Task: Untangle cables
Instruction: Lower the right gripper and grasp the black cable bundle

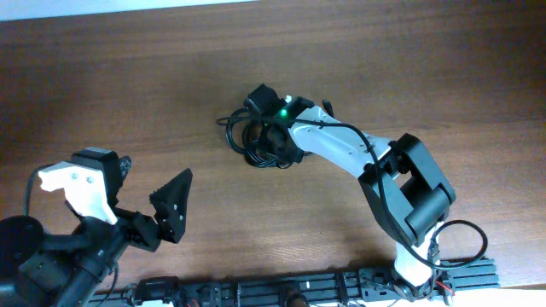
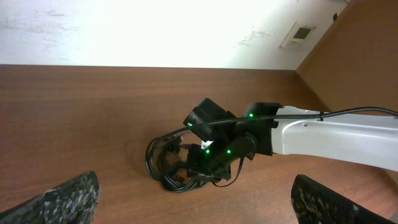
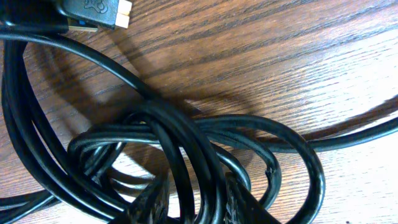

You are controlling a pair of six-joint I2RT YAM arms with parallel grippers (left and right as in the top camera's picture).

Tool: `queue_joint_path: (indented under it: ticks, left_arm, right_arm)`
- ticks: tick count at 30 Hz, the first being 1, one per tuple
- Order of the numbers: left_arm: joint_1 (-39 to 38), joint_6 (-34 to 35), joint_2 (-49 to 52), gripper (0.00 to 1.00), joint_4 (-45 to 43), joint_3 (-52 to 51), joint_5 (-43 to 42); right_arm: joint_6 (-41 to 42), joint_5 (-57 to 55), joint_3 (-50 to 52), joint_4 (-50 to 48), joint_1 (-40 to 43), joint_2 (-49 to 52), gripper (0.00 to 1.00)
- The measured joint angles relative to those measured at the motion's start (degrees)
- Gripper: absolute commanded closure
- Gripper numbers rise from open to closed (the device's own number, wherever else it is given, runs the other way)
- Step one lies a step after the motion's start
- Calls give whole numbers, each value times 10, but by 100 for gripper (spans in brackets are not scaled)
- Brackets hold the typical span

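The cables (image 1: 245, 136) sit bunched in a loose coil near the middle of the wooden tabletop (image 1: 128, 77), and the right tool (image 1: 270, 147) is down right on top of them! Up close, its fingers (image 3: 148, 208) straddle a couple of overlapping black strands. Pinched or not, I cannot tell. One plug (image 3: 99, 12) lies flat at the coil's edge. Over at the near left, the left tool (image 1: 147, 186) hangs with jaws spread wide, holding nothing, well apart from the bundle.
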State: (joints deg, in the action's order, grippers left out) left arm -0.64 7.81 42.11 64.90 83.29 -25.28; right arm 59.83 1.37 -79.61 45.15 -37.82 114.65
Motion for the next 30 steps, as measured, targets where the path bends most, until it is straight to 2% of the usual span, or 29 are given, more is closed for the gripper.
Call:
queue_joint_path:
  ticks: [8, 11, 13, 15, 17, 19, 20, 30]
  left_arm:
    - [0, 0, 0, 1, 2, 0, 0]
    - [0, 0, 0, 1, 2, 0, 0]
    - [0, 0, 0, 1, 2, 0, 0]
    - [0, 0, 0, 1, 2, 0, 0]
    - [0, 0, 0, 1, 2, 0, 0]
    - [0, 0, 0, 1, 2, 0, 0]
    - [0, 0, 0, 1, 2, 0, 0]
    - [0, 0, 0, 1, 2, 0, 0]
  right_arm:
    - [0, 0, 0, -5, 0, 2, 72]
    - [0, 0, 0, -5, 0, 6, 76]
    - [0, 0, 0, -5, 0, 12, 70]
    - [-2, 1, 0, -8, 0, 19, 70]
    - [-1, 2, 0, -9, 0, 24, 78]
    - [0, 2, 0, -9, 0, 28, 94]
    - [0, 2, 0, -9, 0, 29, 96]
    - [-3, 2, 0, -13, 0, 29, 96]
